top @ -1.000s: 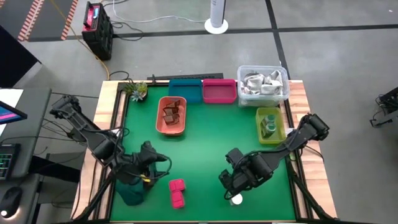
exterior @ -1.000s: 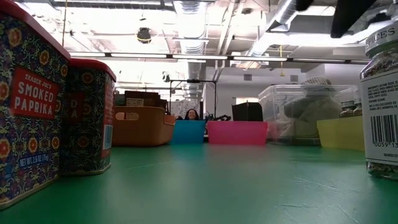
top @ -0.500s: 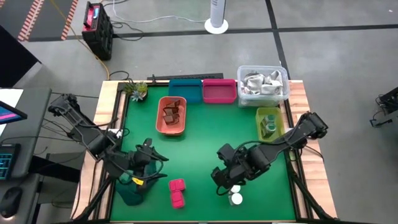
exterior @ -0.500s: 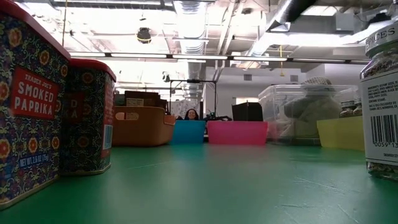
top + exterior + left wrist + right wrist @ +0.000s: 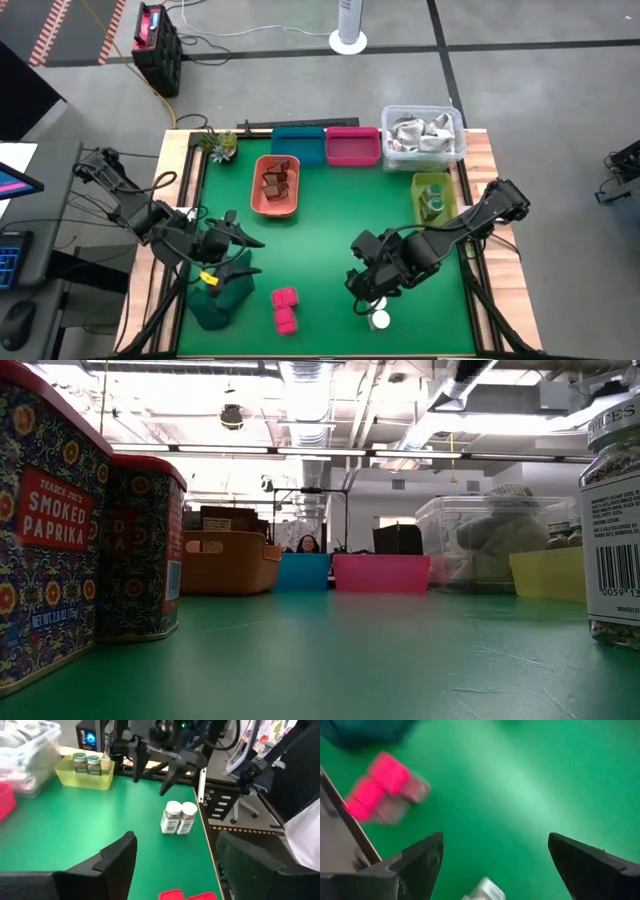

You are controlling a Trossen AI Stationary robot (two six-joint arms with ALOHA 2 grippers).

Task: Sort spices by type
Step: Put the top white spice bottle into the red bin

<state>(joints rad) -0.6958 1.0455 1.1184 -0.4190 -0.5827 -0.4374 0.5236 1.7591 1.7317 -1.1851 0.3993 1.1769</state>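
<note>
while my right gripper (image 5: pixel 365 297) is hovering wide open just beside the white-topped jars (image 5: pixel 379 320), i'm keeping my left gripper (image 5: pixel 238 243), also open, above the dark cloth (image 5: pixel 222 300).

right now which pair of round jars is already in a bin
The greenish round jars, standing inside the yellow bin. The white-topped jars stand loose on the green mat.

You've got a green table mat (image 5: pixel 330 240). On it: two magenta-topped boxes (image 5: pixel 285 309), sides in dense floral pattern with a red label (image 5: pixel 45 510). Beyond the boxes: orange bin (image 5: pixel 277 186), teal bin (image 5: pixel 298 145), pink bin (image 5: pixel 352 147), yellow-green bin (image 5: pixel 436 199). Right of the boxes, white-topped jars (image 5: pixel 179 817). Dark green cloth (image 5: pixel 222 295) to their left.
</note>
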